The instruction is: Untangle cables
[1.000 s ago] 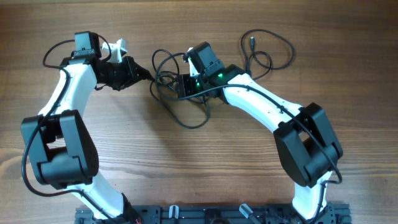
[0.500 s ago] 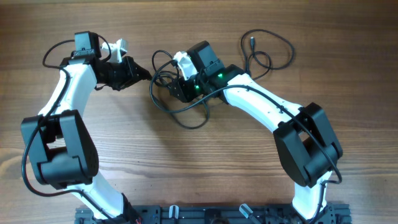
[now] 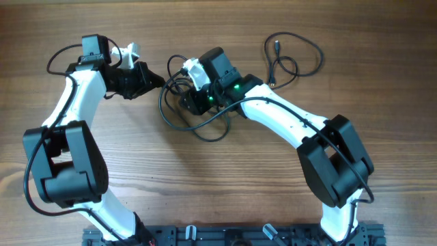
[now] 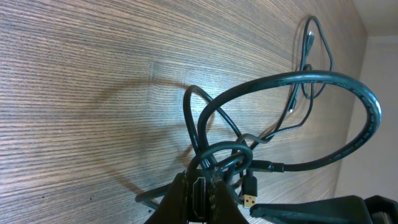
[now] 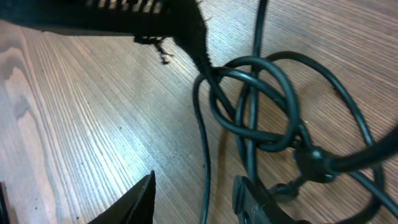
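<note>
While left fingers (image 4: 180, 200) pinch glossy looped black cables (image 4: 311, 76), right fingers (image 5: 134, 202) parted, grainy wooden table (image 4: 81, 74).

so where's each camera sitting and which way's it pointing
Overhead: above the wooden table, facing straight down; both arms show, left gripper and right gripper at the cable tangle.
Left wrist: behind its shut fingers, facing low across the tabletop at the tangle.
Right wrist: behind its open fingers, facing down at the tangle.
Shared: both wrist views show the tangle; the right one shows the left gripper pinching it.
</note>
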Tool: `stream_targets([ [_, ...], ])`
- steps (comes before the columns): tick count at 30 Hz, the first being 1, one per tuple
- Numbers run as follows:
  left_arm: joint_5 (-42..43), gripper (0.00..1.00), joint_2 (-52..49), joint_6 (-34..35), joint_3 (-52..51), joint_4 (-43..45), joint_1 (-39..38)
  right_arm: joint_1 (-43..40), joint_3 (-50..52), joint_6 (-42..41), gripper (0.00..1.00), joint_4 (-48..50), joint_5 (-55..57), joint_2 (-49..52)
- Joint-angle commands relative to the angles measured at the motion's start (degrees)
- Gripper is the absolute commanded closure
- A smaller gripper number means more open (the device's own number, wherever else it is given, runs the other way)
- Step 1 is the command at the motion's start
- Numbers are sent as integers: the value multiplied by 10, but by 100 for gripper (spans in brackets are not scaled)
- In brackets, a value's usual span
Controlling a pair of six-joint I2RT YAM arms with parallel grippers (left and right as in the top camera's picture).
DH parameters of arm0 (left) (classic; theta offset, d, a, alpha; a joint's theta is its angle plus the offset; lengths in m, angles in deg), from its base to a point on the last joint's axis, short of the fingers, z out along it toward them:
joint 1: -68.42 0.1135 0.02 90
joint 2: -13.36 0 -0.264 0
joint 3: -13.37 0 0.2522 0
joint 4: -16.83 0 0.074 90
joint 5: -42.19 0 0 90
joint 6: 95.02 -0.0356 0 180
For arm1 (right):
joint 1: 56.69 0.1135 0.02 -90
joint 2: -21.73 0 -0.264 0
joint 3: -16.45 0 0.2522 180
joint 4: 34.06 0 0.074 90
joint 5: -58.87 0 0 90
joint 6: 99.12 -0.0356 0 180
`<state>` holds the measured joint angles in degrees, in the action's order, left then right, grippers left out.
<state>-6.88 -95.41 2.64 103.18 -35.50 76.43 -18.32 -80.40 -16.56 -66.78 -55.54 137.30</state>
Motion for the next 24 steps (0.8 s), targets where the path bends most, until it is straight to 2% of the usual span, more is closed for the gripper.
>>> stream_targets([
  [1,4,96,2,6,7,-2,4,3,-8,-21,57,6,43,5],
  [4,3,96,2,5,7,-2,4,2,-8,-62,53,27,78,5],
  [13,12,96,2,0,7,-2,4,2,-8,-84,51,87,100,5],
  [24,152,96,2,-137,7,-18,4,0,-8,-92,46,102,140,35],
])
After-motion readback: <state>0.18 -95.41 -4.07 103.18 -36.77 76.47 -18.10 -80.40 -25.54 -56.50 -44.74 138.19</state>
